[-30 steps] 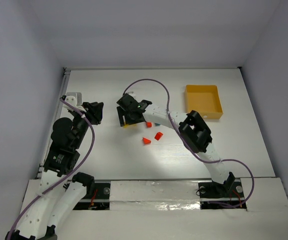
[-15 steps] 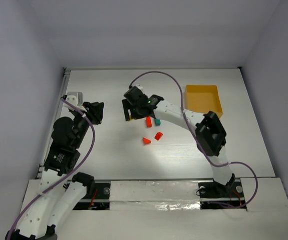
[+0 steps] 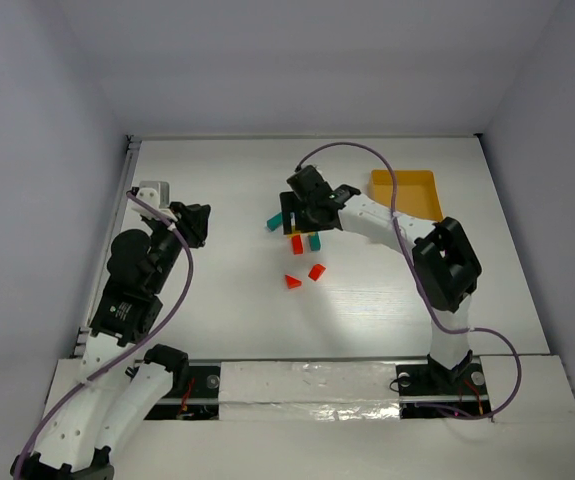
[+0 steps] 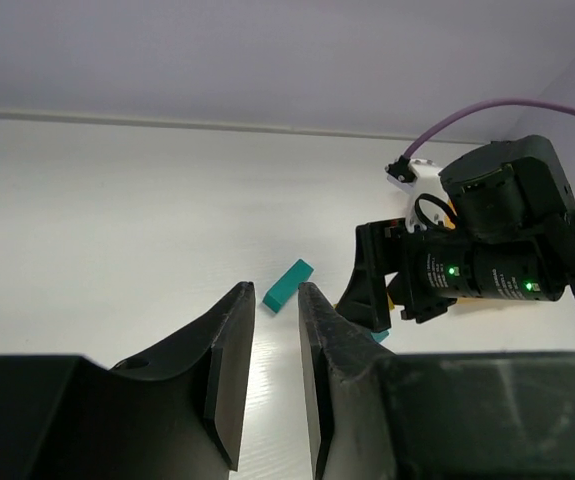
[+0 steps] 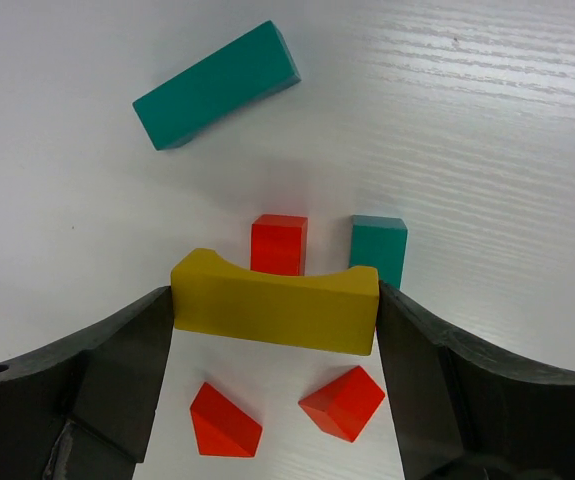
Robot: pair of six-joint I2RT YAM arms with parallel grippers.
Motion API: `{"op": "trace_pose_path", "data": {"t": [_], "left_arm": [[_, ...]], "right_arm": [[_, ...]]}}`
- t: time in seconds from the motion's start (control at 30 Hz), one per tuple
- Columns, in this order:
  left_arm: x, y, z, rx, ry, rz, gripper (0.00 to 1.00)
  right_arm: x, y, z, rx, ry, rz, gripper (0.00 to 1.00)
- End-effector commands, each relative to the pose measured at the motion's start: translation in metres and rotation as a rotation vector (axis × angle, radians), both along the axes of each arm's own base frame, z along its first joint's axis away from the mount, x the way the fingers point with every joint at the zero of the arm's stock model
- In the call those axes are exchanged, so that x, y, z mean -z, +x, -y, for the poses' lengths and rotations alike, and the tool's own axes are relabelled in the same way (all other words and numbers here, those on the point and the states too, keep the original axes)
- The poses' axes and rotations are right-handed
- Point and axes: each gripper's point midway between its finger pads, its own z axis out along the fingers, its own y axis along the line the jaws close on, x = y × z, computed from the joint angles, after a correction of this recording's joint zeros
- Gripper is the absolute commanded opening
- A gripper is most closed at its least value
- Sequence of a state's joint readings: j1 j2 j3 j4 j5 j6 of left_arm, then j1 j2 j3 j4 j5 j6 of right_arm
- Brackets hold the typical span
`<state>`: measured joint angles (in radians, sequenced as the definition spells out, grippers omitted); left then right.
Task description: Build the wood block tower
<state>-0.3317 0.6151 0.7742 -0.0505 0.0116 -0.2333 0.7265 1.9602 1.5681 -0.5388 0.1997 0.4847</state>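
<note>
My right gripper (image 3: 307,218) is shut on a yellow arch block (image 5: 275,305) and holds it by its ends above the table. Just beyond and below it stand an upright red block (image 5: 279,243) and an upright teal block (image 5: 378,248), side by side. Two red wedges (image 5: 225,420) (image 5: 342,402) lie nearer. A teal bar (image 5: 217,85) lies flat to the far left and also shows in the top view (image 3: 274,222). My left gripper (image 3: 195,222) is empty at the left, its jaws nearly together, pointing at the teal bar (image 4: 287,284).
A yellow-orange square tray (image 3: 414,192) sits at the back right, partly behind the right arm. A grey fixture (image 3: 149,190) is at the left edge. White walls close in the table on three sides.
My right gripper has moved right with the yellow arch block, from left of the cluster to above the red and teal blocks. The teal bar has come into view. The left arm has barely moved.
</note>
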Motion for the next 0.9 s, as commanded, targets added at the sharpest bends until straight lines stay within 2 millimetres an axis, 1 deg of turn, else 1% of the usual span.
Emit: {"op": "trace_pose_path", "data": {"t": [0.0,0.03,0.27,0.3,0.37,0.4,0.67,0.87], "left_arm": [[-0.006,0.003,0.002,0.006,-0.013,0.029,0.21],[-0.006,0.003,0.002,0.006,-0.012,0.027,0.21],[-0.004,0.005,0.002,0.005,-0.010,0.020,0.21],[-0.004,0.005,0.002,0.006,-0.010,0.020,0.21],[-0.003,0.006,0.003,0.006,-0.009,0.017,0.20],[-0.003,0.006,0.003,0.008,-0.009,0.015,0.20],[0.001,0.009,0.004,0.008,-0.003,0.003,0.20],[0.002,0.010,0.004,0.008,-0.001,-0.003,0.20]], "right_arm": [[-0.021,0.013,-0.009,-0.027,0.056,0.069,0.75],[-0.018,0.016,-0.006,-0.022,0.050,0.064,0.75],[-0.006,0.016,-0.004,-0.035,0.027,0.052,0.77],[-0.004,0.018,0.000,-0.025,0.025,0.049,0.77],[-0.002,0.018,0.001,-0.027,0.023,0.048,0.77],[-0.001,0.020,0.005,-0.019,0.019,0.046,0.77],[0.009,0.018,0.008,-0.024,0.002,0.039,0.78],[0.012,0.019,0.010,-0.025,0.007,0.032,0.78]]}}
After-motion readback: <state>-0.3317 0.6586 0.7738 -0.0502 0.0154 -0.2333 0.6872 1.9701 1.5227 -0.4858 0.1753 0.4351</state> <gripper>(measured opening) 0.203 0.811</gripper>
